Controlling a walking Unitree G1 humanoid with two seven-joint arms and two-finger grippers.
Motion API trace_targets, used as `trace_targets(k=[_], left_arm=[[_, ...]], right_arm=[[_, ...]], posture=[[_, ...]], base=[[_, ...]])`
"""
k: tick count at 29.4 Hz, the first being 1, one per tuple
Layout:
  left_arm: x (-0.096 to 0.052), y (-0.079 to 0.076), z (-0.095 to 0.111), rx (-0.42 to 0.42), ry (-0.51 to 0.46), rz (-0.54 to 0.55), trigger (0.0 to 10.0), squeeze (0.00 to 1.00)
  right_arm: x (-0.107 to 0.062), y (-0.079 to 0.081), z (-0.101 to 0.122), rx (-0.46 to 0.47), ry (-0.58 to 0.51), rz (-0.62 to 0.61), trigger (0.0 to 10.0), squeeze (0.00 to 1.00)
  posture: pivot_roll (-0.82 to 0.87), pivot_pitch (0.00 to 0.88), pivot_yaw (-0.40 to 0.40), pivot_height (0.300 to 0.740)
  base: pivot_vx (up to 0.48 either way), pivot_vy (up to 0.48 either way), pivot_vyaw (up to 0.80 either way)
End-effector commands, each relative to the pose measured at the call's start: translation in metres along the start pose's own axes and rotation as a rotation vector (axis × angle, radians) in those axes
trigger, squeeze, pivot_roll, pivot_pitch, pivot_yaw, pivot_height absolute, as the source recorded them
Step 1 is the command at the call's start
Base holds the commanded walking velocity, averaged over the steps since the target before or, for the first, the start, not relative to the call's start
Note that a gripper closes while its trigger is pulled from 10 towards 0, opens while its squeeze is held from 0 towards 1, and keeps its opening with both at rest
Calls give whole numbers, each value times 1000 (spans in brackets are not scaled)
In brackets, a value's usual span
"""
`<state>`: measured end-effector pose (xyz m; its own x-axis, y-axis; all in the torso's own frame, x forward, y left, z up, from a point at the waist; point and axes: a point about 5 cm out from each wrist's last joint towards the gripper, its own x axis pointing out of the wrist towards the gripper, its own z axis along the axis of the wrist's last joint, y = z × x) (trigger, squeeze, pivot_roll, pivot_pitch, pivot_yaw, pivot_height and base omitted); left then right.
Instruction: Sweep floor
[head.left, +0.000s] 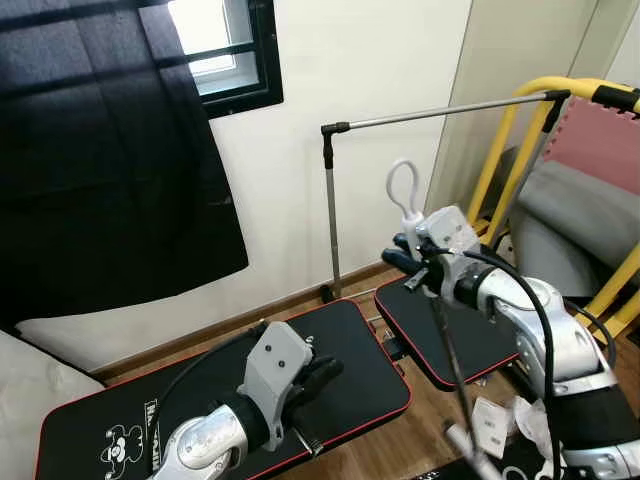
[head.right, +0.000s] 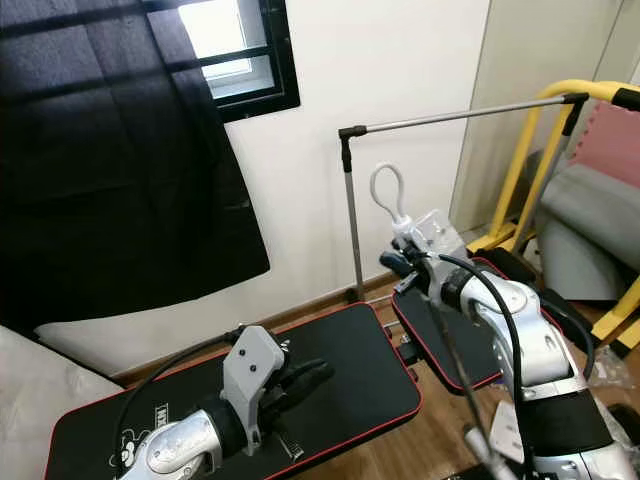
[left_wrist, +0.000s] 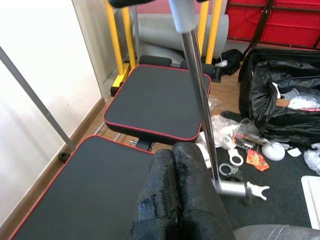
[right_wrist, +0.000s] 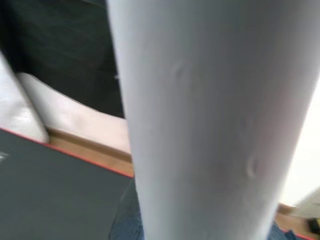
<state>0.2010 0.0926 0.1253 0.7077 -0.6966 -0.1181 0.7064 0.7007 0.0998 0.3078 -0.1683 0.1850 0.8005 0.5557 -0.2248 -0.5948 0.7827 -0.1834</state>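
Observation:
My right gripper (head.left: 411, 266) is shut on the broom handle (head.left: 447, 352), a thin grey pole with a white hanging loop (head.left: 403, 196) at its top. The pole slants down toward the floor, and its lower joint (left_wrist: 233, 188) rests near litter (left_wrist: 243, 150) of paper scraps and wrappers. In the right wrist view the handle (right_wrist: 200, 120) is very close and blurred. Lower down, my left gripper (head.left: 326, 372) hovers over a black mat (head.left: 200, 395), shut with nothing in it, its fingers (left_wrist: 176, 200) pressed together.
Two black mats with red edges lie side by side, the second one (head.left: 445, 335) under my right arm. A metal clothes rack (head.left: 333, 215) stands by the wall. A yellow frame (head.left: 505, 145) and grey cushions stand at the right. A black rubbish bag (left_wrist: 280, 105) lies open on the floor.

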Motion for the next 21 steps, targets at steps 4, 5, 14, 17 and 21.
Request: trace_targets(k=[4,5,14,17,21], left_arm=[[0,3,-3,-2,6,-9,10000,0],[0,3,-3,-2,4,-8,10000,0],[2,7,0,-23,-23,19,10000,0],[3,9,1,-30,-29,31,10000,0],[5,11,1,-24,-26,32,10000,0]], right_arm=[[-5,-7,3,-23,28,-54,10000,0],[-6,-10,5,-27,31,-75,10000,0],[-5,-10,17,-16,17,-120,10000,0],[-3,-1,16,25,8,-97,10000,0],[2,9,13,45,2,-77,10000,0]], posture=[[-122,0,-23,740],[-123,0,-22,740],[-134,0,-24,740],[-137,0,-22,740],[-131,0,-18,740]], base=[[0,0,0],[0,0,0],[0,0,-444],[0,0,-800],[0,0,-800]])
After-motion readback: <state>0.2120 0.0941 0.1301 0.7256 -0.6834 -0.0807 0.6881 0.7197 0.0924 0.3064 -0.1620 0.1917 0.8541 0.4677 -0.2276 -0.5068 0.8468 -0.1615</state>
